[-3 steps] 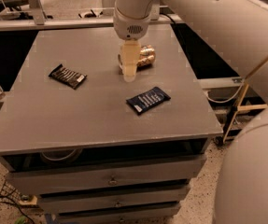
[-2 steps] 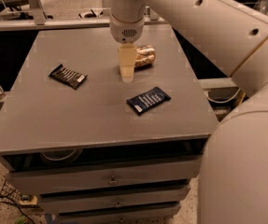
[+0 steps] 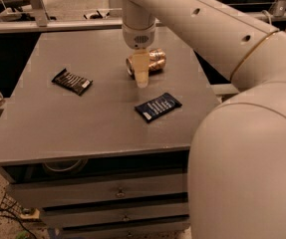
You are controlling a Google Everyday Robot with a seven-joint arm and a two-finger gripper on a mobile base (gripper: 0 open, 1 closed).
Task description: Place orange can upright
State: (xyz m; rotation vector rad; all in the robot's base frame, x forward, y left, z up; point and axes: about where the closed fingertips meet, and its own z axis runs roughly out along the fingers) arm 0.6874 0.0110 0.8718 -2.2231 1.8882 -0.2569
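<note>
Gripper (image 3: pixel 141 80): mine, just before the orange can (image 3: pixel 155 59); clenched or released, I cannot tell.
Pose: lying on its side.
Risk: nudged off-centre, it may roll across the surface (image 3: pixel 82 126).

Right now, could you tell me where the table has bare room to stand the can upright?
The table is bare in the far-left corner behind the left wrapper, and along its front edge, on the near side of the right wrapper. It is crowded mid-right: the gripper hangs just in front of the can, which lies on its side.
</note>
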